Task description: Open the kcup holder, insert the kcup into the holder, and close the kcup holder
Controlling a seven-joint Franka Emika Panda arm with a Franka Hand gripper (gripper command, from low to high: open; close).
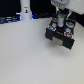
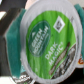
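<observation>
**Kcup held over the open holder, ready to seat**

The kcup (image 2: 50, 42) fills the wrist view, its foil lid facing the camera: a white rim around a green face with white lettering reading "Dark Magic". In the exterior view it shows only as a small green-and-white spot (image 1: 60, 20) directly under the arm, over the top of the kcup holder (image 1: 61, 34).

The holder is a black boxy unit towards the exterior view's right, and its drawer appears pulled out towards the camera, with other kcups visible in the extended tray. So the opening step looks done and insertion is in hand; closing is not yet done.

The gripper (image 1: 60, 17) hangs above the holder, and its fingers appear clamped on the pod, since the pod sits right at their tips. The wrist view shows blurred dark and teal shapes flanking the cup at either side, which I take for the fingers (image 2: 11, 37), pressing the pod's sides below the rim. That grip would leave the cup's lower end free to drop into a slot.

A tall white robot-arm column (image 1: 25, 11) stands behind the far edge of the white table (image 1: 25, 60).
</observation>
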